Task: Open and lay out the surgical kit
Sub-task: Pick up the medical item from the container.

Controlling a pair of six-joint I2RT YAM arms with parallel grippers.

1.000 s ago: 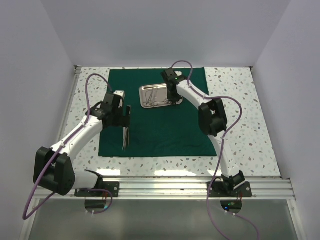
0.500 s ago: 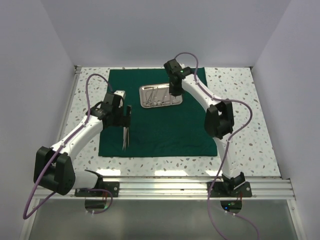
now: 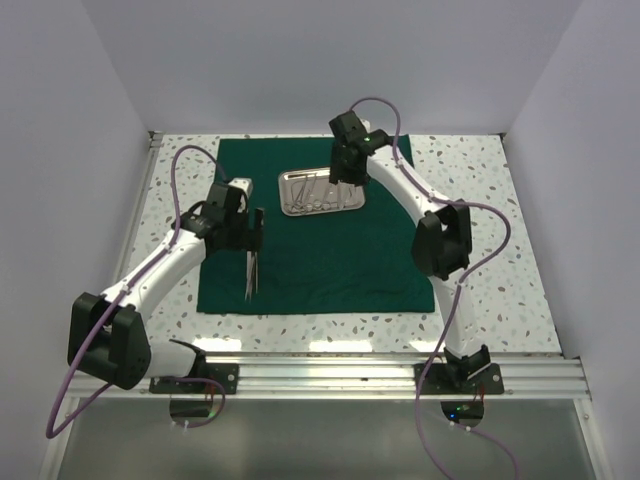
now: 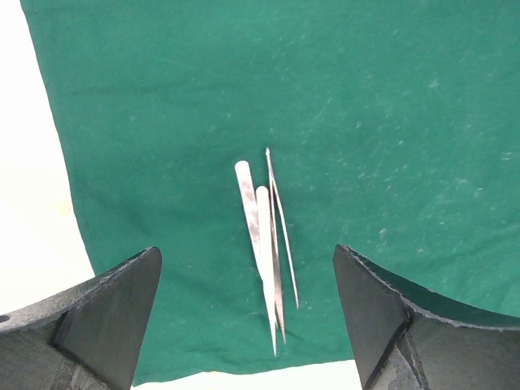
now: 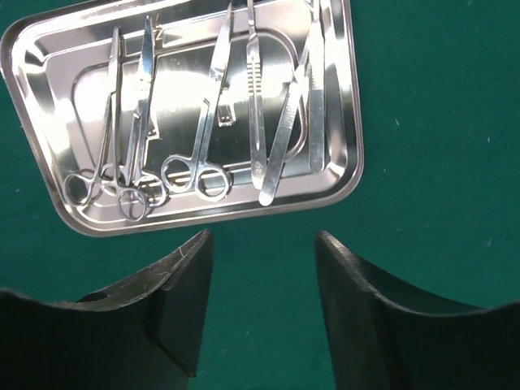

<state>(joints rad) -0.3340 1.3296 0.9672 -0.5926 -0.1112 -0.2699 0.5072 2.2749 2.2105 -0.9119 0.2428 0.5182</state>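
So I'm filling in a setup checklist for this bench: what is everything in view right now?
cloth: one, dark green, spread flat on the table
tray: one, shiny steel, on the far part of the cloth
ring-handled instruments: three, silver, in the tray
straight instruments: about three, silver, in the tray
tweezers: seemingly two, silver, side by side on the cloth's near left part
table: one, white speckled
left end effector: black, open, above the tweezers
right end effector: black, open, above the tray's edge
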